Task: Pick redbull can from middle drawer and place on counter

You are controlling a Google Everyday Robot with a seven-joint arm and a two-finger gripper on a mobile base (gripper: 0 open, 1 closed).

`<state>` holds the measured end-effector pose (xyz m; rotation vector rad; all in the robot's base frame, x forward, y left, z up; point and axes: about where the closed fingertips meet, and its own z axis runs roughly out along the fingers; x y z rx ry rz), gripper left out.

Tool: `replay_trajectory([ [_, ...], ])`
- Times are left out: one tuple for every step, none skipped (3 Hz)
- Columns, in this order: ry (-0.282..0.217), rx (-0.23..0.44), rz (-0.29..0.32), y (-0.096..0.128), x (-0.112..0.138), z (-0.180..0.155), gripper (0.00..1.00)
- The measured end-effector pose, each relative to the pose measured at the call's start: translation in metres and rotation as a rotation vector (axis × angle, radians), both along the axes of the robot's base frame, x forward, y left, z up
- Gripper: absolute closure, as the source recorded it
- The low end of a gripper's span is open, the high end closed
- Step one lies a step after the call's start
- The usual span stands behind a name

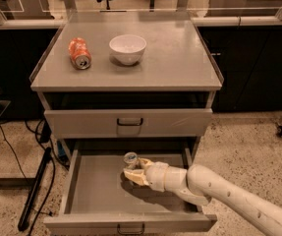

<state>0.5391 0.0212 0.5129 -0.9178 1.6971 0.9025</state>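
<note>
The middle drawer [95,193] is pulled open at the bottom of the cabinet. The redbull can [130,158] is held upright, lifted off the drawer's floor near the middle, its silver lid showing. My gripper [132,174] reaches into the drawer from the right and its cream fingers [136,177] close around the can's body, hiding most of it. The white arm runs off toward the lower right. The grey counter [175,58] is above.
An orange soda can [79,53] lies on its side at the counter's left. A white bowl [127,48] sits next to it. The upper drawer [128,122] is shut. A dark pole [35,191] leans on the floor to the left.
</note>
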Motion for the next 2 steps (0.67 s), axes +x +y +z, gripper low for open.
replay_trajectory([
  [-0.019,-0.015,-0.011,-0.006,0.003,0.013,1.00],
  [-0.077,-0.053,-0.061,-0.028,0.002,0.046,1.00],
])
